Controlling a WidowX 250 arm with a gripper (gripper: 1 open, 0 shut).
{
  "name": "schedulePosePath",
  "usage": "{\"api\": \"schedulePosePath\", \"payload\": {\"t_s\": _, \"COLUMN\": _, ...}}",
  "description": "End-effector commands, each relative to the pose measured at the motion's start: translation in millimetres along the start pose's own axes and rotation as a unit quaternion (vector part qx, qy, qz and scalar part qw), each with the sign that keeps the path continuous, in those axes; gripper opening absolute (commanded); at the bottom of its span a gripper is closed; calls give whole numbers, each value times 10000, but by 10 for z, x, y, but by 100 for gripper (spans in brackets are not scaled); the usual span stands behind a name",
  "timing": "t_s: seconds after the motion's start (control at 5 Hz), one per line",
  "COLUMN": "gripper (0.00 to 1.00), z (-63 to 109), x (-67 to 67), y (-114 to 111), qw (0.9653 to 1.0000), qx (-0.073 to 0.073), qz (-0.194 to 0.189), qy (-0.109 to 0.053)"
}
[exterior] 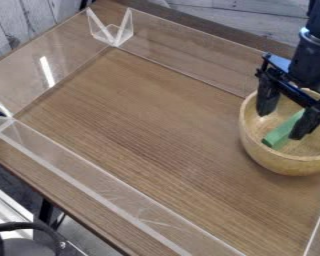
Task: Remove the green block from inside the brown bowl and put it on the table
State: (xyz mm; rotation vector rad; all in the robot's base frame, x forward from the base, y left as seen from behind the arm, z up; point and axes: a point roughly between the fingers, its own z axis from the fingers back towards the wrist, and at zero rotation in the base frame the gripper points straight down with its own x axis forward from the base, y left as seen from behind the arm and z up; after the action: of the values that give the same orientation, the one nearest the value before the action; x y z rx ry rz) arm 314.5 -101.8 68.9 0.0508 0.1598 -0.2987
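The brown bowl (267, 152) sits at the right edge of the table (136, 120), near the right acrylic wall. Inside it the green block (283, 134) leans tilted against the bowl's wall; only part of it shows past the gripper. My gripper (288, 113) hangs straight down over the bowl, open, with one black finger (267, 101) at the bowl's left rim and the other (310, 124) low inside the bowl, right by the block. I cannot tell whether a finger touches the block.
Low clear acrylic walls (69, 160) edge the tabletop. A clear acrylic bracket (109, 28) stands at the far left corner. Bare wood-grain surface spreads left of the bowl.
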Motion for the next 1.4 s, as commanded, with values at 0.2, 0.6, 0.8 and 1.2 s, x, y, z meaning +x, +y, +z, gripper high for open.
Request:
{"api": "schedulePosePath", "payload": {"t_s": 0.2, "gripper": 0, "z": 126, "x": 172, "y": -66, "qw": 9998, "qx": 100, "qz": 45, "qy": -181}}
{"api": "schedulePosePath", "payload": {"t_s": 0.6, "gripper": 0, "z": 133, "x": 146, "y": -58, "qw": 9992, "qx": 113, "qz": 77, "qy": -387}}
{"api": "schedulePosePath", "payload": {"t_s": 0.8, "gripper": 0, "z": 166, "x": 154, "y": -34, "qw": 9991, "qx": 66, "qz": 92, "qy": -415}}
{"api": "schedulePosePath", "payload": {"t_s": 1.2, "gripper": 0, "z": 163, "x": 207, "y": -1, "qw": 9991, "qx": -30, "qz": 35, "qy": -428}}
